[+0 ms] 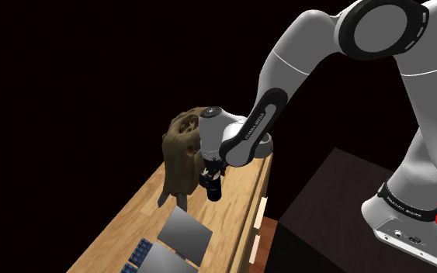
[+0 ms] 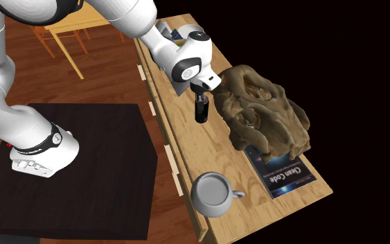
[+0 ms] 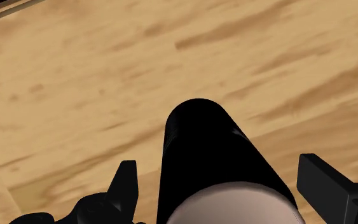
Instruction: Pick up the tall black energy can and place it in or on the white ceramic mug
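**Reader:** Item (a), the task's thing. Where is it?

**Arm:** (a) Black can, upright on the wooden desk, directly below my wrist. From my hand I look down its length, and its pale top is nearest the camera. Its foot appears to rest on the wood, though my own hand shades that spot and I cannot be sure.

**Reader:** (b), the jaws?

**Arm:** (b) Jaws spread, one on each side of the can. A strip of desk shows between each one and the can's wall, so they bracket the can and pinch nothing.

**Reader:** (c), its neighbours?

**Arm:** (c) Brown lumpy object, just beside the can on the second exterior view's right. It lies partly on a dark book.

**Reader:** (d), the mug?

**Arm:** (d) White mug, upright with its mouth open upward, near the desk's end at the bottom of the second exterior view. It sits just beside the book and well apart from the can.

**Reader:** (e), the surroundings?

**Arm:** (e) Grey panel, flat on the desk toward the bottom of the shoulder view. My black stand is alongside the desk, on a wooden floor.
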Action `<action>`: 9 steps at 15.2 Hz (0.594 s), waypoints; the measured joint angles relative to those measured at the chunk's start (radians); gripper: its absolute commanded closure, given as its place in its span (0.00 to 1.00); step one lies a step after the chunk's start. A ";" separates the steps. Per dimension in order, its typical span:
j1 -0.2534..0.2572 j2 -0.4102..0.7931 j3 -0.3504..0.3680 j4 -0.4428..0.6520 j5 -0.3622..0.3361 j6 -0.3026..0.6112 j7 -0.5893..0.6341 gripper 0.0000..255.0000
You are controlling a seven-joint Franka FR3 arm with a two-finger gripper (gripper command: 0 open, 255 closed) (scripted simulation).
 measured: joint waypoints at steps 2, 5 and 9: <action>0.000 0.001 0.000 0.001 0.000 0.001 0.000 0.00; 0.001 0.002 0.000 0.001 0.000 0.001 0.001 1.00; 0.001 0.002 0.000 0.001 0.000 0.001 0.000 1.00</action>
